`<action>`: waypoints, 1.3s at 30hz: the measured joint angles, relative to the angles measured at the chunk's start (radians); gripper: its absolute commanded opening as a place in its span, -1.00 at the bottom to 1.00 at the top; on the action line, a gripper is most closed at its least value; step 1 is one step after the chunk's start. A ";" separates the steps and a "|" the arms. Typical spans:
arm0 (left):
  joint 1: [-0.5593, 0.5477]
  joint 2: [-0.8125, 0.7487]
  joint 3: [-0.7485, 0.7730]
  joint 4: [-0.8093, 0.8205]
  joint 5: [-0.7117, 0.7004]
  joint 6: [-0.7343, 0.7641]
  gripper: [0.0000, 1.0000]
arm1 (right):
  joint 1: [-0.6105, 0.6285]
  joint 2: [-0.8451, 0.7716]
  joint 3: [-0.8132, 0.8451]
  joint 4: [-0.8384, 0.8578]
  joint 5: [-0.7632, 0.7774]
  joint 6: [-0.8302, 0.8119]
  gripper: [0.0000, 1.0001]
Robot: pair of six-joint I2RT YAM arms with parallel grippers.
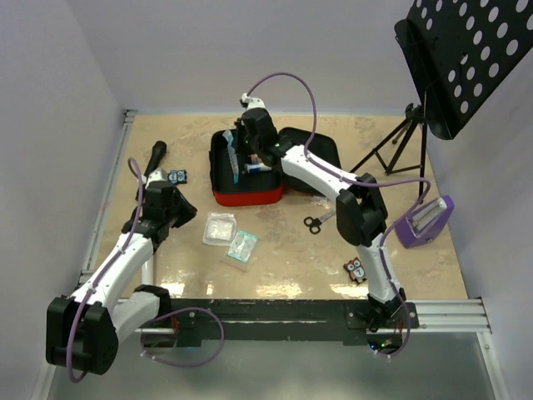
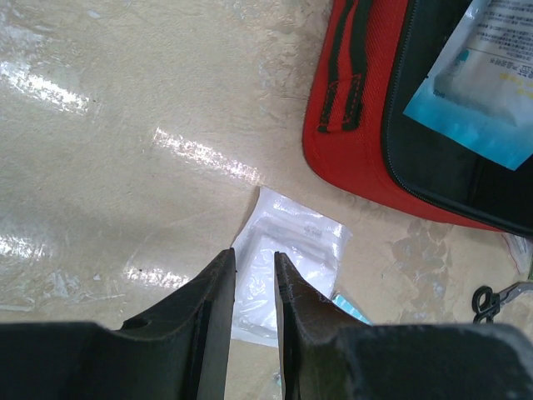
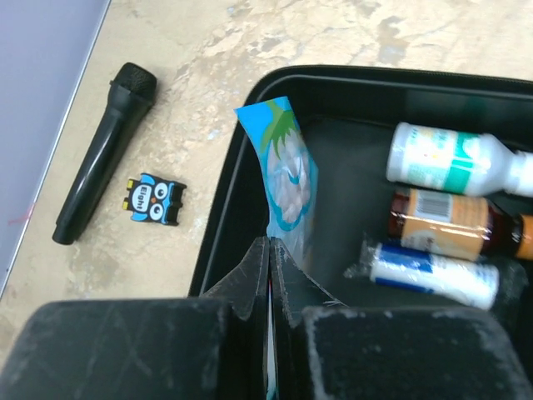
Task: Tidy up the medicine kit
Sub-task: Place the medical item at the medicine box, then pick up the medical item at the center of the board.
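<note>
Bottles (image 3: 450,158) in the medicine kit (image 1: 247,197); my right gripper (image 3: 271,250) pinches a blue sachet (image 3: 287,179) over it; left gripper (image 2: 254,267) ajar, empty; packets (image 1: 220,227) lie outside.

Finds bright, even light from above in all three views. Records white glare streaks across the glossy tabletop (image 2: 200,154) in the left wrist view and along its front edge in the top view. Notes soft shadows under the arms (image 1: 117,267). Marks the fingers (image 2: 208,321) low in both wrist views as fairly sharp. Loses detail in the black lining of the medicine kit (image 3: 350,158).
</note>
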 measured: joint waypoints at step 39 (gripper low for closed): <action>0.000 0.021 0.100 0.001 0.021 0.022 0.28 | 0.192 -0.522 -0.631 0.140 0.133 -0.084 0.06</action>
